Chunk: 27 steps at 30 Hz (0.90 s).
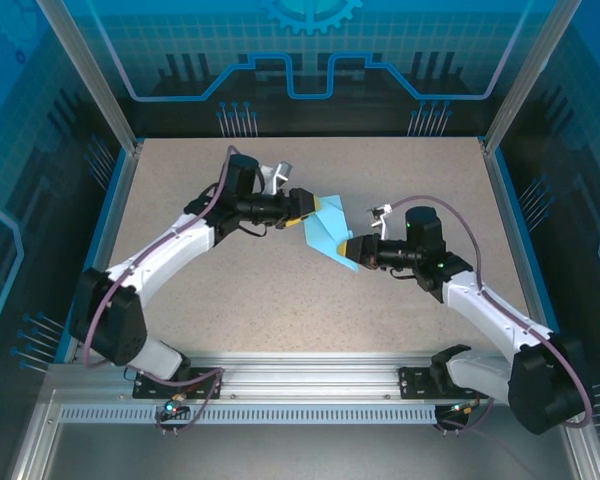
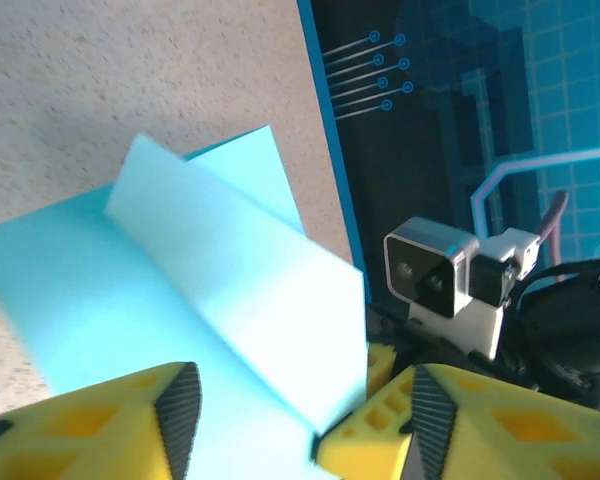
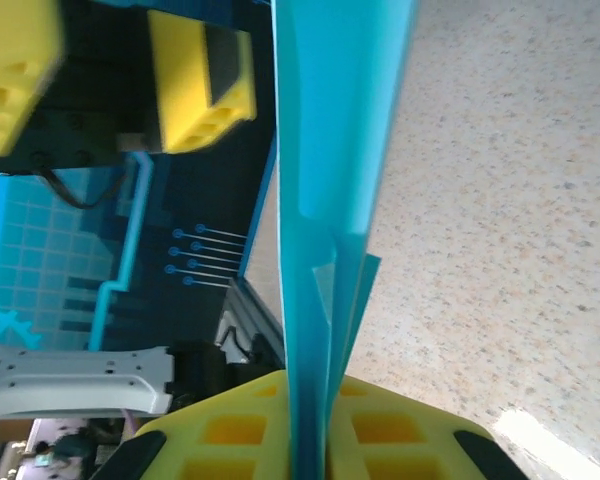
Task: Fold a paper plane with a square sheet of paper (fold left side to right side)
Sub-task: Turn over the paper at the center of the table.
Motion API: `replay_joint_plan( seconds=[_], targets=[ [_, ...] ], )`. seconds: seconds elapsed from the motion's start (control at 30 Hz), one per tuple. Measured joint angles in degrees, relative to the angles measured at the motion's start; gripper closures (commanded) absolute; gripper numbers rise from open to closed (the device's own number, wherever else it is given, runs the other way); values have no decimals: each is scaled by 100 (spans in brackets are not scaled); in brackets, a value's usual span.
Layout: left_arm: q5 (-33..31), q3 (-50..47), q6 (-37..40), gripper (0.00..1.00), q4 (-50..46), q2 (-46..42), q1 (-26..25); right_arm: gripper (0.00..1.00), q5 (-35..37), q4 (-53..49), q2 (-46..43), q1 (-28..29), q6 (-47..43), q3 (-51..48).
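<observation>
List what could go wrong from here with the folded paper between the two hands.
1. Only the right hand pinches the folded cyan paper, at one end. The left hand stands open around it, so the paper may droop or twist.
2. In the right wrist view the layers splay apart just above the grip, so the fold could spring open or crease crooked.
3. The hands sit close together, so a hasty move could knock them.

A speckled beige table point(image 1: 280, 300) sits framed by aluminium posts point(image 1: 87, 70). Blue circuit-printed panels point(image 1: 180, 45) wall it in; a slotted rail point(image 1: 310, 411) lines its near edge.
</observation>
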Motion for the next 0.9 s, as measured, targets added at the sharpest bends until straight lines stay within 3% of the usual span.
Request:
replay_joint_plan(
  seconds=[0.13,0.3,0.43,0.6,0.77,0.9],
  targets=[
    [-527,-92,365,19,-529,-693,282,89,890,-1532,-9,177,-960,826],
    [-1528,-358,691,11,-1084,-1742,402,89,2955,-3283,289,1145,-1982,2059],
    [-2371,-492,863,8,-1456,-2430,402,89,5051,-4551,1158,2144,-2459,3093],
    [-3204,-542,986,5,-1775,-2944,407,89,7110,-5814,2594,2855,-2715,4079],
    [-3652,-568,1034,4,-1985,-3228,413,89,8384,-6723,3943,3344,-2889,4664],
    [-3755,-577,1078,4,-2068,-3252,413,88,8867,-7169,4699,3602,-3027,4922]
  ],
)
